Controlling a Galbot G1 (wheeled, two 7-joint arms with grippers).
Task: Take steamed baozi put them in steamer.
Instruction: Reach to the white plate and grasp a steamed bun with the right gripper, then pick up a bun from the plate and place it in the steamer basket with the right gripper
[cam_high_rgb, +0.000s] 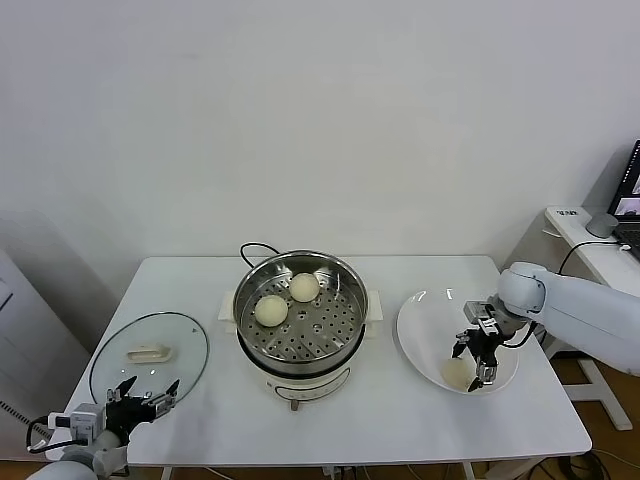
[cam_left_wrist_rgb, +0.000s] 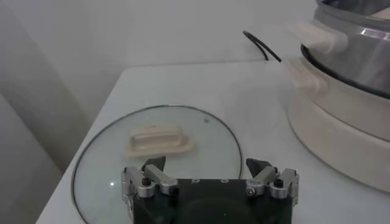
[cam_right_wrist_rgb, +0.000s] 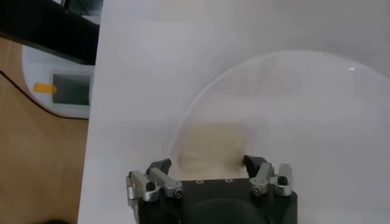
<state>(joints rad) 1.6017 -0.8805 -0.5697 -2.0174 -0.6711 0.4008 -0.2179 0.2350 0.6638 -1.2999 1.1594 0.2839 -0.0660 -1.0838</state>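
Reaching for the last plated bun, right gripper (cam_high_rgb: 481, 366) jaws apart around it.
Two round cream-white baozi (cam_high_rgb: 271, 310) sit in shiny perforated steel steamer (cam_high_rgb: 340, 335), frame centre; one baozi (cam_high_rgb: 457, 373) left on white plate (cam_high_rgb: 420, 320), lower right; left gripper (cam_high_rgb: 146, 393) idles open, lower left.

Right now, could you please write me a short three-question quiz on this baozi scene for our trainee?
1. True or false: the steamer holds two baozi.
2. Which gripper is at the baozi on the plate? A) left B) right
3. What lies under the left gripper?

Key:
1. True: one baozi and another sit on its perforated floor.
2. B: the right gripper is open around the plate's baozi, a finger on either side.
3. The glass lid, flat on the table left of the steamer.
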